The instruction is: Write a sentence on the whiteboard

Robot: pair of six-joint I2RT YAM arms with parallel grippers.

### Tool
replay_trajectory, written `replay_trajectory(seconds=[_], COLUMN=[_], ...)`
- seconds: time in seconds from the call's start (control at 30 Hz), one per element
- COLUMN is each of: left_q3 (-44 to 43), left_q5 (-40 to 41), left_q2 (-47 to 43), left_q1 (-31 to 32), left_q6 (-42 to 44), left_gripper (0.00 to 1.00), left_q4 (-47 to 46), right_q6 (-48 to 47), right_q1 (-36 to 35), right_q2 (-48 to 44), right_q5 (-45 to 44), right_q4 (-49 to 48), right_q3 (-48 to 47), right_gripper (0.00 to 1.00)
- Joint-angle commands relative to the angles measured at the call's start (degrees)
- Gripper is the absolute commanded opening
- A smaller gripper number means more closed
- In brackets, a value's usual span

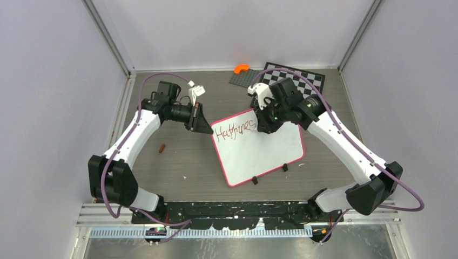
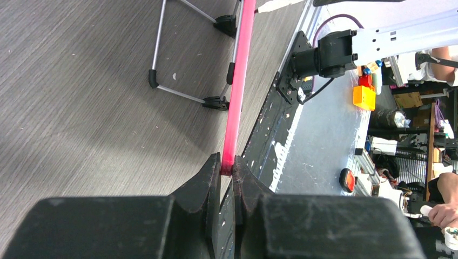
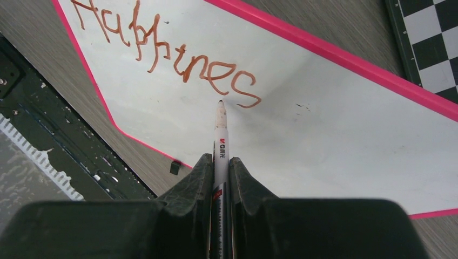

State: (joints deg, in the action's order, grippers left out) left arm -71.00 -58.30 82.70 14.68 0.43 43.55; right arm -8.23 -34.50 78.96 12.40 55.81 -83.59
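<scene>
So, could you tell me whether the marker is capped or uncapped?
Uncapped: the marker shows a bare tip pointing at the whiteboard.

Bare counter [image 1: 183, 162] lies toward 8 o'clock. The whiteboard [image 1: 264, 156] fills the middle, with the left tool [image 1: 208, 127] pinching its 10 o'clock corner and the right tool [image 1: 264, 128] with its marker [image 3: 220, 135] over 12 o'clock. A chessboard [image 1: 302, 78] blocks 1 o'clock.

I see grey wood-grain tabletop [image 2: 81, 108] left of left fingers [image 2: 208, 183]. Ahead of them, right of table edge: bare metal sheet [image 2: 324, 140], orange box [image 2: 364, 97], clutter of boxes [image 2: 408, 100]. Overhead view: pale walls [image 1: 54, 81] on three sides, aluminium corner posts [image 1: 108, 38]. Light even, soft.
</scene>
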Motion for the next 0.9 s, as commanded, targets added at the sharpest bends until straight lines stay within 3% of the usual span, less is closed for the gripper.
replay_trajectory(seconds=[0.0, 0.2, 0.87], left_q3=[-1.1, -1.15, -0.81], left_q5=[-2.82, -2.93, -2.3], left_q2=[-0.77, -0.61, -0.91], left_q1=[0.26, 0.35, 0.35], left_q6=[-0.6, -0.6, -0.6], left_gripper=[0.0, 0.0, 0.0], left_q4=[0.4, 0.26, 0.46], right_q6=[0.49, -0.21, -0.43], right_q1=[2.79, 6.09, 6.02], right_q2=[-3.55, -3.29, -0.36], right_q5=[0.27, -0.89, 1.86], right_q4=[-0.35, -0.47, -2.84], right_q3=[-2.8, -4.05, -2.74], right_gripper=[0.0, 0.0, 0.0])
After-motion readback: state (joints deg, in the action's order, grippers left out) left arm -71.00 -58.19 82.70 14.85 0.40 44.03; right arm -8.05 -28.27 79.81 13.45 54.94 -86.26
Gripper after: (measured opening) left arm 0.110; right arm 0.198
